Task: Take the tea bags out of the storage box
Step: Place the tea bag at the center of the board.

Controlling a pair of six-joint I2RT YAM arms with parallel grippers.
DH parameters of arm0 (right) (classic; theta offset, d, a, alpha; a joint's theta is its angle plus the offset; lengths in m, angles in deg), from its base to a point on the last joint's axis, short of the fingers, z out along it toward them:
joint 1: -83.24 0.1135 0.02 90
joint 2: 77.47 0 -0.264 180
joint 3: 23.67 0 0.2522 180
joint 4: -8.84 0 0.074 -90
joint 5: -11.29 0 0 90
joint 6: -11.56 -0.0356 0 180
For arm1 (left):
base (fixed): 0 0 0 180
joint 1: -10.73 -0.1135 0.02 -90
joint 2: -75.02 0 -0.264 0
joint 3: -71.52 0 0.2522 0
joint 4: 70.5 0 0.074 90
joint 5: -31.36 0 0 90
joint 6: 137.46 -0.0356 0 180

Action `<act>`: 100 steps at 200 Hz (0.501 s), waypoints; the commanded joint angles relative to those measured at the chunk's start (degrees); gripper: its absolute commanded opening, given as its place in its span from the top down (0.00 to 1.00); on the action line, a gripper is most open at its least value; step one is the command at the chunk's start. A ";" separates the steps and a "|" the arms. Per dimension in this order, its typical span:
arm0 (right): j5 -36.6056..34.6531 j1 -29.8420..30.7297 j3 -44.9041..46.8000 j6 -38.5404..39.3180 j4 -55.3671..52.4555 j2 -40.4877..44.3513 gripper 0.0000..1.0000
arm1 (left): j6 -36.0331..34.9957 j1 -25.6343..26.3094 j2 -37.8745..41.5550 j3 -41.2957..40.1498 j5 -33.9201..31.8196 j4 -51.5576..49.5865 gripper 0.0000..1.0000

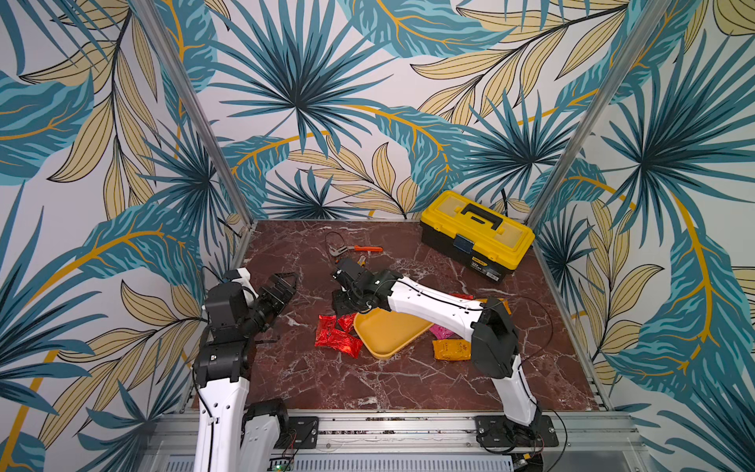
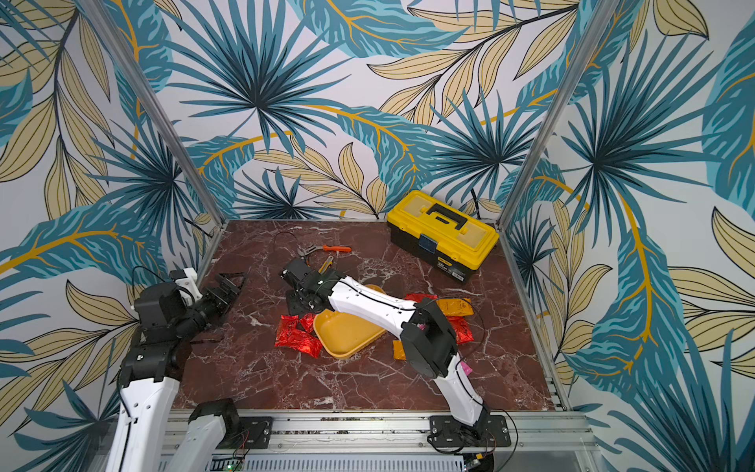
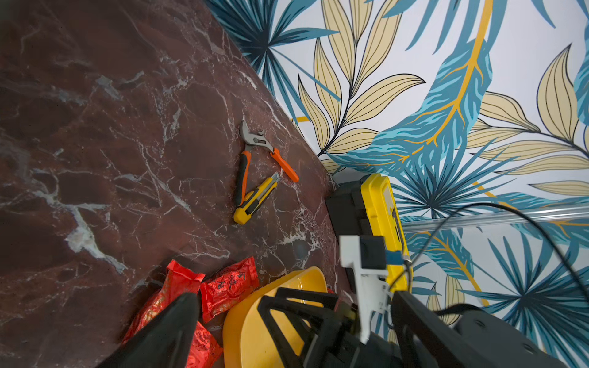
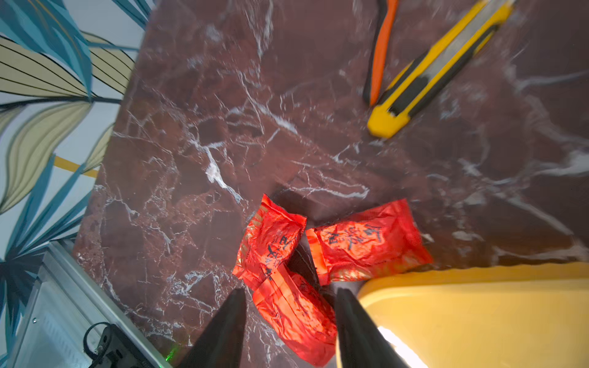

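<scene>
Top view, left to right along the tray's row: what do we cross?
left hand → red tea bags → storage box → orange tea bag

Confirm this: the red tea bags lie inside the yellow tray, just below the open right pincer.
Wrong in one respect: the red tea bags lie on the marble table, beside the yellow tray, not inside it. The right wrist view shows this. They are just below the right pincer, which is open, as stated.

Two white-shelled arms (image 1: 429, 304), black joints, thin black cables (loose loops), tapered black fingers (image 4: 223, 334).
</scene>
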 commanded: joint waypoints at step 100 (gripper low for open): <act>-42.11 -2.11 50.27 32.94 53.12 51.93 0.01 | -20.21 16.34 -15.47 10.19 -25.84 15.13 0.00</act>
